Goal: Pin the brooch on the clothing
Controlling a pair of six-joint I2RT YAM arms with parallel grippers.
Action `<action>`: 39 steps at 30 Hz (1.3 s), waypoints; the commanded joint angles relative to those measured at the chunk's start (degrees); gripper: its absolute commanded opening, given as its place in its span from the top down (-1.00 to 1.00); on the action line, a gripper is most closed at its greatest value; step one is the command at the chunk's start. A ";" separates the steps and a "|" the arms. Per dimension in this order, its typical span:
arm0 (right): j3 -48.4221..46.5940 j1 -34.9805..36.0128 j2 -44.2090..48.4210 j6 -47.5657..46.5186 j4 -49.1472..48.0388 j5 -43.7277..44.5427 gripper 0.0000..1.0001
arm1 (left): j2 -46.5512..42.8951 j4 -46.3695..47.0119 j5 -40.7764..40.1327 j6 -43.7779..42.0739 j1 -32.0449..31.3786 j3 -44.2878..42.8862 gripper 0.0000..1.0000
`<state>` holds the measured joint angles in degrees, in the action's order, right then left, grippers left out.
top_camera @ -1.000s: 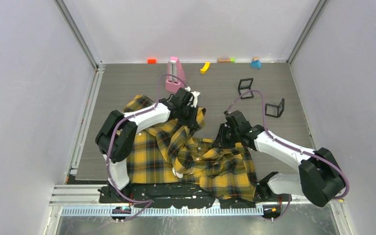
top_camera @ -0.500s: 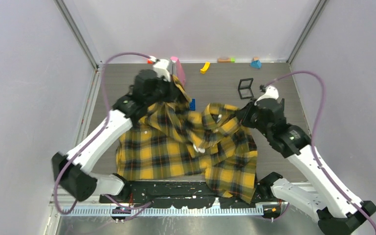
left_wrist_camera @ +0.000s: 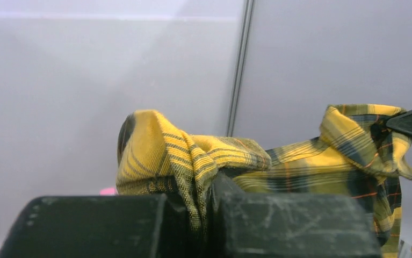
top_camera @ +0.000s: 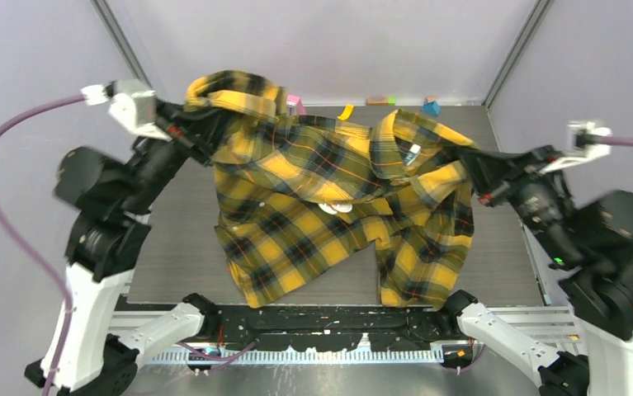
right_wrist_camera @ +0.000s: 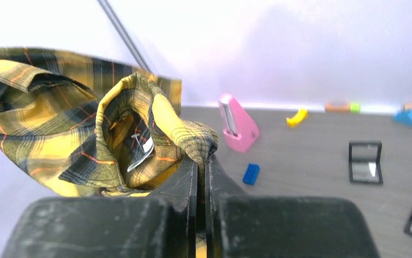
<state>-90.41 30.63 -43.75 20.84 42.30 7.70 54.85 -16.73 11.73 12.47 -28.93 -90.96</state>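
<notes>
Shirt (top_camera: 329, 190) in both grippers (left_wrist_camera: 209, 183) (right_wrist_camera: 201, 161), prob. taut

The shirt (top_camera: 337, 206) hangs spread above the table (top_camera: 172, 239), its left shoulder pinched in the left gripper (top_camera: 200, 125), its collar in the right gripper (top_camera: 467, 157). Behind it on the table stand a wedge (right_wrist_camera: 237, 129) and a small brick (right_wrist_camera: 251, 173); a frame case (right_wrist_camera: 365, 162) lies further right, and a curved piece (right_wrist_camera: 297, 116) by the back wall
</notes>
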 commanded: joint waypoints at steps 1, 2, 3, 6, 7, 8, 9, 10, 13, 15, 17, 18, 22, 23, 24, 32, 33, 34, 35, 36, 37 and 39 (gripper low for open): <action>-6.96 -0.13 1.83 -4.70 -2.08 -3.29 0.98 | -5.62 -0.40 -3.71 -5.33 -0.08 -5.47 1.00; -8.79 -0.13 1.91 -4.90 -2.24 -3.08 0.99 | -6.42 -1.58 -5.15 -5.87 -0.08 -7.10 1.00; -9.73 -0.13 2.13 -5.41 -2.65 -2.86 0.99 | -6.83 -2.88 -6.48 -6.67 -0.03 -8.83 1.00; -13.33 -0.13 2.33 -6.46 -3.31 -2.84 0.98 | -6.94 -6.70 -10.35 -9.46 -0.10 -14.96 1.00; -14.34 -0.11 2.24 -6.66 -3.53 -2.38 0.98 | -6.84 -7.61 -12.82 -10.39 -0.06 -16.28 1.00; -14.70 -0.12 2.10 -7.15 -3.61 -1.80 0.99 | -6.78 -7.97 -14.57 -11.37 -0.07 -16.95 1.00; -15.14 -0.13 2.05 -7.45 -3.71 -1.37 0.99 | -6.82 -7.79 -16.07 -12.15 -0.15 -17.08 1.00; -15.19 -0.13 1.84 -7.96 -4.00 -0.23 0.98 | -6.86 -7.37 -17.36 -13.54 -0.16 -16.88 1.00; -13.87 -0.09 1.20 -8.51 -5.15 3.15 0.99 | -5.96 -5.59 -19.25 -15.38 -0.16 -15.91 1.00; -10.89 -0.13 0.94 -8.99 -7.45 6.71 0.98 | -4.92 -3.50 -20.52 -16.61 -0.16 -14.07 1.00; -6.11 -0.13 0.66 -10.33 -11.39 11.06 0.99 | -2.45 -0.38 -23.46 -19.35 -0.16 -11.44 1.00; -4.21 -0.13 -0.20 -11.49 -14.56 14.89 0.99 | -0.92 1.43 -25.75 -21.01 -0.16 -10.03 1.00; 9.49 -0.13 -5.34 -14.64 -27.47 26.01 0.99 | 8.28 9.96 -36.12 -28.10 1.41 -1.53 1.00; 15.01 -0.29 -7.92 -14.57 -29.75 28.67 0.99 | 10.59 11.64 -36.50 -26.66 3.36 1.60 1.00; 17.82 -0.56 -9.20 -14.06 -34.24 29.42 0.99 | 12.47 13.46 -36.17 -24.28 5.85 5.16 1.00; 41.37 -10.00 -29.93 1.50 -46.59 19.28 -0.59 | 21.81 9.45 -31.56 -7.17 11.31 22.93 -0.98; 41.50 -10.08 -32.09 1.82 -46.30 17.32 -0.70 | 21.76 8.08 -29.90 -6.00 11.27 23.93 -0.99; 41.51 -10.13 -32.75 2.00 -46.02 16.37 -0.73 | 21.21 7.14 -28.03 -4.62 11.26 24.93 -0.99; 41.35 -10.14 -33.43 2.21 -45.17 14.59 -0.76 | 20.44 6.37 -26.18 -3.19 11.26 26.06 -0.99; 40.95 -10.11 -33.47 2.24 -44.57 13.55 -0.76 | 19.41 5.65 -24.30 -1.96 11.26 27.10 -0.99; 40.81 -10.13 -33.19 2.27 -43.33 11.74 -0.77 | 18.31 5.01 -22.46 -0.49 11.26 28.25 -0.99; 40.56 -10.15 -32.27 2.27 -40.05 9.54 -0.77 | 15.65 3.67 -19.01 3.28 11.26 30.49 -0.99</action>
<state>-46.33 20.25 -80.58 20.21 5.63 22.55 78.61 -13.67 -14.70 6.79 -17.52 -62.22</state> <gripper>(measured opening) 0.883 0.994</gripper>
